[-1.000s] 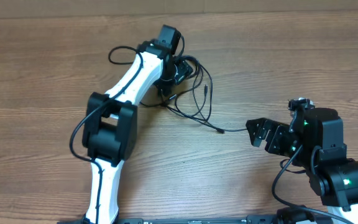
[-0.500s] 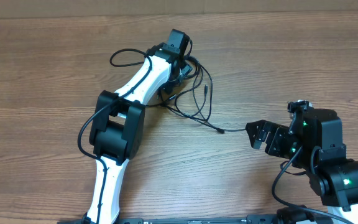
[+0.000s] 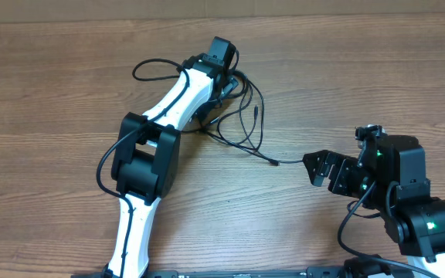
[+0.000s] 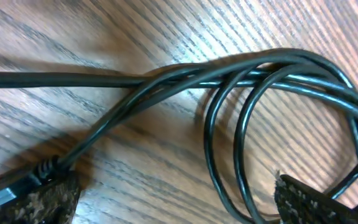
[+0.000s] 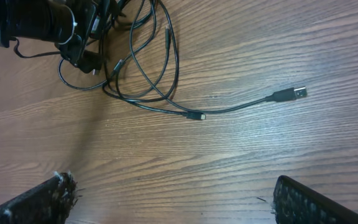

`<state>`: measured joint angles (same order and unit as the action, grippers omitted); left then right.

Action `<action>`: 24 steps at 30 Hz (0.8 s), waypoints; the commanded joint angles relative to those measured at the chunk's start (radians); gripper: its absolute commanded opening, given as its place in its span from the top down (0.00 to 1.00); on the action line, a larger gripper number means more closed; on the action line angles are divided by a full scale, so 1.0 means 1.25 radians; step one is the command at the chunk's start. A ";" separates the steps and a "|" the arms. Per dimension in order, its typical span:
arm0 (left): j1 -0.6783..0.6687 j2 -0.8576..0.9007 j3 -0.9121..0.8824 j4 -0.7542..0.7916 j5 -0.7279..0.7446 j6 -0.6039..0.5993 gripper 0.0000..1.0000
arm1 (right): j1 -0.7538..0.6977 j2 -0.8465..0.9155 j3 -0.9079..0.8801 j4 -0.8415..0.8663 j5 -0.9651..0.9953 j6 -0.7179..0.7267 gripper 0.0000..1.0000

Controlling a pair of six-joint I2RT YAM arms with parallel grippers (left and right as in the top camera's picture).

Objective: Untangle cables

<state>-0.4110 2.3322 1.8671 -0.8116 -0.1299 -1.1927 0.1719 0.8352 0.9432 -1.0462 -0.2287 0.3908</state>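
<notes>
The cables (image 3: 242, 116) lie in a tangled black bundle at the far middle of the wooden table, with one loose end running right to a plug (image 3: 275, 163). My left gripper (image 3: 216, 94) is open and sits low over the bundle. In the left wrist view the cable loops (image 4: 241, 124) lie on the wood between and ahead of its two fingers (image 4: 176, 205). My right gripper (image 3: 321, 167) is open and empty, to the right of the loose plug. The right wrist view shows the cables (image 5: 145, 68) and a silvery plug (image 5: 289, 94) ahead of its fingers (image 5: 173, 199).
The left arm (image 3: 149, 147) stretches from the front edge toward the bundle. A thicker black wire loop (image 3: 149, 71) fixed to that arm lies left of the gripper. The right arm base (image 3: 412, 208) stands at the front right.
The left arm lowered its gripper a little over the cable bundle in the last second, and is still moving. The right gripper stayed almost still.
</notes>
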 commanded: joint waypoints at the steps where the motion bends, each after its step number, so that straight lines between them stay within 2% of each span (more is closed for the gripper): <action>1: -0.004 0.015 0.001 -0.038 -0.057 0.052 0.00 | 0.001 -0.002 0.005 0.000 -0.004 -0.014 0.00; 6: -0.004 0.015 0.001 -0.076 -0.098 0.123 0.00 | 0.001 -0.002 0.005 0.004 -0.004 -0.047 0.00; 17: -0.004 0.015 0.001 -0.254 -0.132 0.125 0.00 | 0.001 -0.002 0.005 0.004 -0.007 -0.047 0.00; 21: -0.004 0.015 0.001 -0.228 -0.072 0.087 0.00 | 0.001 -0.002 0.005 0.003 -0.007 -0.047 0.00; 24: -0.009 0.015 0.001 -0.157 0.007 0.068 0.00 | 0.001 -0.002 0.005 0.003 -0.007 -0.047 0.00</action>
<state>-0.4126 2.3325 1.8706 -1.0470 -0.2203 -1.0714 0.1719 0.8352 0.9432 -1.0439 -0.2321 0.3393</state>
